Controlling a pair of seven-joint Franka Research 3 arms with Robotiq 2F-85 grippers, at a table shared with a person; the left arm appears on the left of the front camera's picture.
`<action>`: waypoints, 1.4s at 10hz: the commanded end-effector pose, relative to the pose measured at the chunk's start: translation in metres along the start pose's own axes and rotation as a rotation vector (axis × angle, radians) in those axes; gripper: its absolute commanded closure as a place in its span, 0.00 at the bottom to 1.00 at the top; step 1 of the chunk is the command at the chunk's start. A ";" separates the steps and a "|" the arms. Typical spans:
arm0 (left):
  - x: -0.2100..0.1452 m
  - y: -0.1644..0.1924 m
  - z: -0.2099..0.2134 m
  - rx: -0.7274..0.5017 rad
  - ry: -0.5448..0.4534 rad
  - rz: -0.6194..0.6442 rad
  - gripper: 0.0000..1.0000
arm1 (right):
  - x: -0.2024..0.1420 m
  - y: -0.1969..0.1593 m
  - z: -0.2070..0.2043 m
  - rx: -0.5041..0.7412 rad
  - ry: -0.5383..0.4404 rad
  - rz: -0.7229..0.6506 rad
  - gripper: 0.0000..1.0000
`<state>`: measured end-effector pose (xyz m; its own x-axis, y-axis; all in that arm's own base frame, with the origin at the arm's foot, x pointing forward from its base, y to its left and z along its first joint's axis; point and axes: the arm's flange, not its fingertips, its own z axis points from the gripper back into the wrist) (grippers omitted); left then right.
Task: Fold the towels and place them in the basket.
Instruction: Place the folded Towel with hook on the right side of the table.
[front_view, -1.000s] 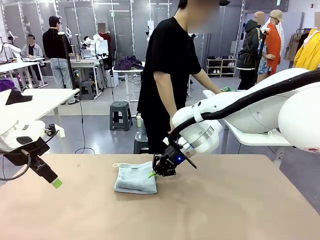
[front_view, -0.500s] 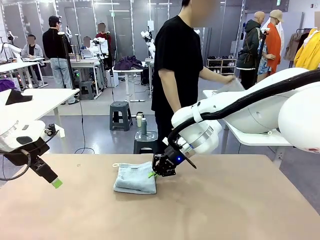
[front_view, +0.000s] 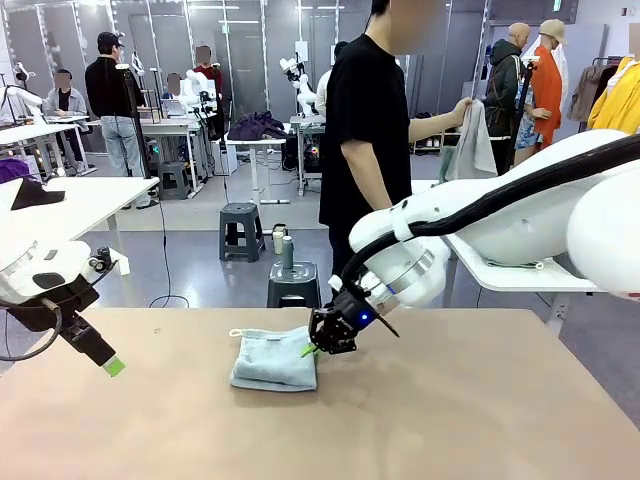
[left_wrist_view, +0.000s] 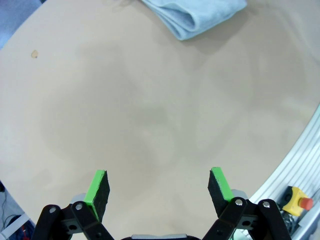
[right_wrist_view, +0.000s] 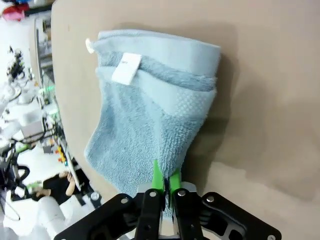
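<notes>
Since a second ago the person across the table has turned and raised a pale cloth (front_view: 476, 145) in one hand (front_view: 463, 108); the folded blue-grey towel (front_view: 272, 362) has shifted slightly toward the robot's right with the right gripper (front_view: 312, 350). Front view: towel lies mid-table (front_view: 480, 420), right gripper at its right edge; left gripper (front_view: 112, 367) hangs low near the left edge, well apart. Left wrist view: jaws wide, nothing between them; bare tabletop below; towel at top edge. Right wrist view: green pads (right_wrist_view: 157, 176) pinched on the towel's near edge; white label (right_wrist_view: 126, 68) and corner loop (right_wrist_view: 90, 45) at the far end.
</notes>
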<state>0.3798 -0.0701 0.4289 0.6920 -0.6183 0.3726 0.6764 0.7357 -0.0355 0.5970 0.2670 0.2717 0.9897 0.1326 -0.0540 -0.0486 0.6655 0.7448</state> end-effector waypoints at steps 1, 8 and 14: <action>0.003 0.000 0.000 0.013 0.005 0.006 0.00 | -0.032 -0.021 0.048 0.037 0.024 0.033 0.95; 0.003 0.000 0.000 0.013 0.005 0.006 0.00 | -0.076 -0.156 0.216 -0.015 -0.118 0.031 0.95; 0.003 0.000 0.000 0.013 0.005 0.006 0.00 | -0.101 -0.205 0.288 -0.247 -0.102 0.017 0.95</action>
<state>0.3799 -0.0699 0.4290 0.6923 -0.6178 0.3730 0.6761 0.7359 -0.0361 0.5468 -0.0990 0.3105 0.9971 0.0691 0.0332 -0.0751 0.7941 0.6031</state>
